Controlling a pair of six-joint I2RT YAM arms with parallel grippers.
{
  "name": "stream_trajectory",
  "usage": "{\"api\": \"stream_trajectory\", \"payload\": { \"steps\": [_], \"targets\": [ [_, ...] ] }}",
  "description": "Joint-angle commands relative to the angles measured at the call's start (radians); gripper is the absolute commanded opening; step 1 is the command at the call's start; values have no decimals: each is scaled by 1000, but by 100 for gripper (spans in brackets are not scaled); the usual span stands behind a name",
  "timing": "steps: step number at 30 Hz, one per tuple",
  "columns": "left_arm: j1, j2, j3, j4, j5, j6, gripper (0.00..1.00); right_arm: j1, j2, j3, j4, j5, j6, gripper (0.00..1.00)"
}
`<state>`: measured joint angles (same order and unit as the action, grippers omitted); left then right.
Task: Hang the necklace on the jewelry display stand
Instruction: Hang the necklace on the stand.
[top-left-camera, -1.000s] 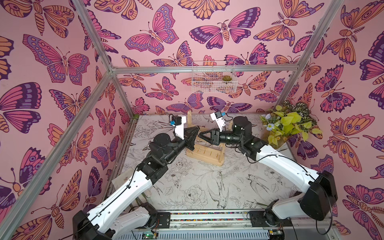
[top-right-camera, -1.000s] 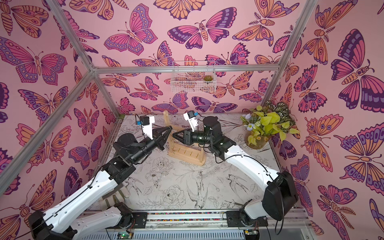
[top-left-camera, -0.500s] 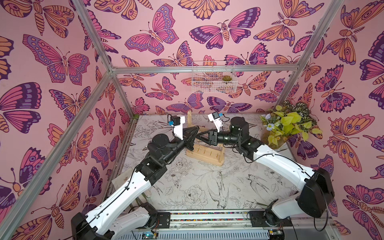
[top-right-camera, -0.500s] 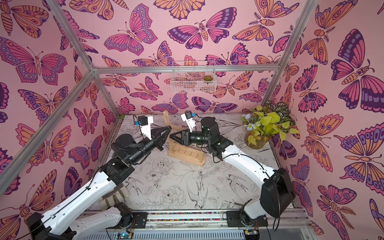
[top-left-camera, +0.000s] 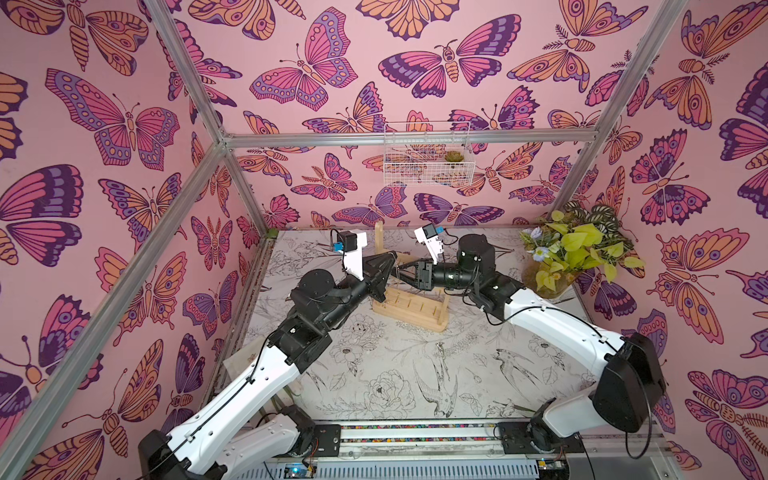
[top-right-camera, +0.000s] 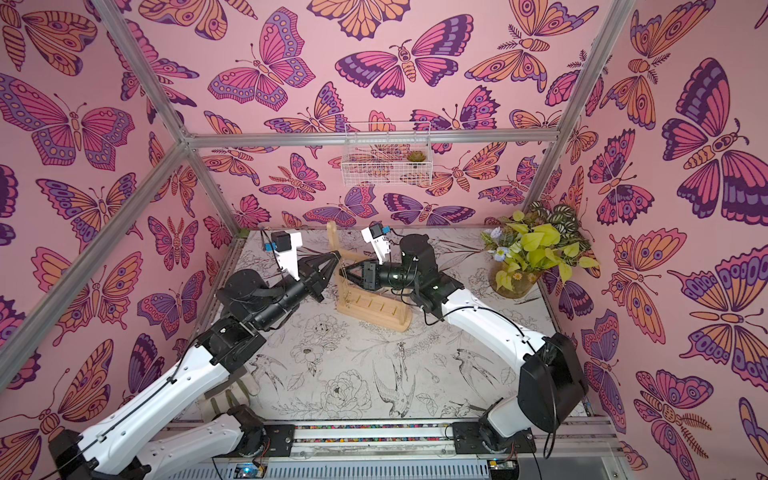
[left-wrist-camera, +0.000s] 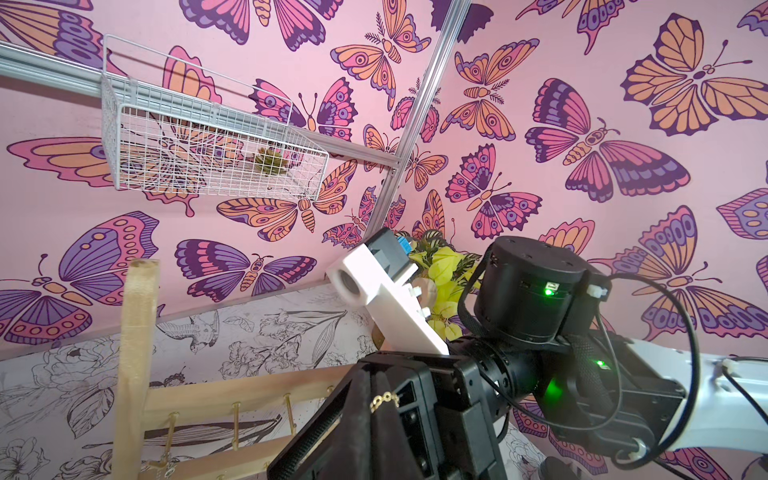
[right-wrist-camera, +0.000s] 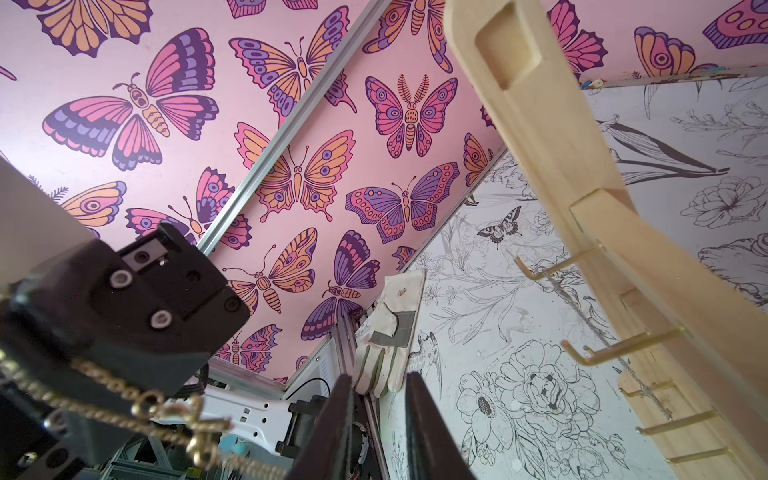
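- The left tool (top-right-camera: 336, 259) was clamped shut on the necklace (left-wrist-camera: 384, 401). A few gold links showed at its pinched tips, held in the air near the top of the stand.
- From that pinch the chain ran slack toward the other arm, so this stretch seemed to lie roughly along the line between the two tools.
- The jewelry display stand (top-left-camera: 409, 309) stood on the tabletop (top-left-camera: 415, 374) between the arms.
- A thread-thin length of chain appeared to run down past its rows of hooks (right-wrist-camera: 615, 345), long axis near vertical. Whether it sat on a hook could not be told.
- The right tool (right-wrist-camera: 378, 376) sat just beside the left one, its fingers a narrow gap apart with nothing seen between them.
- Risk: a chain this fine could catch on a hook in the wrong row, and a pull on the snag might drag or tip the light stand.
- Risk: if the left tool let go before a loop was seated on a hook, the whole chain would likely slide off to the tabletop.
- Risk: with the tools so close, a small sideways move could knock them together or tangle the slack.
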<state>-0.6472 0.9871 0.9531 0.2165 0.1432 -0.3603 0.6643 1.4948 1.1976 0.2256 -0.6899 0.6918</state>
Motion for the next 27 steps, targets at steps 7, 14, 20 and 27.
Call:
{"api": "stream_trajectory", "payload": {
  "steps": [7,14,20,27],
  "targets": [
    [0,-19,16,32,25,-6,0,38,19,5,55,-24,21,30],
    [0,-30,17,24,26,-2,0,30,-18,-1,-37,27,-32,32],
    [1,-38,16,18,29,0,0,-13,-80,-28,-79,39,-47,34],
    [1,-34,19,17,27,0,0,-8,-117,-38,-60,6,-56,35]
  ]
}}
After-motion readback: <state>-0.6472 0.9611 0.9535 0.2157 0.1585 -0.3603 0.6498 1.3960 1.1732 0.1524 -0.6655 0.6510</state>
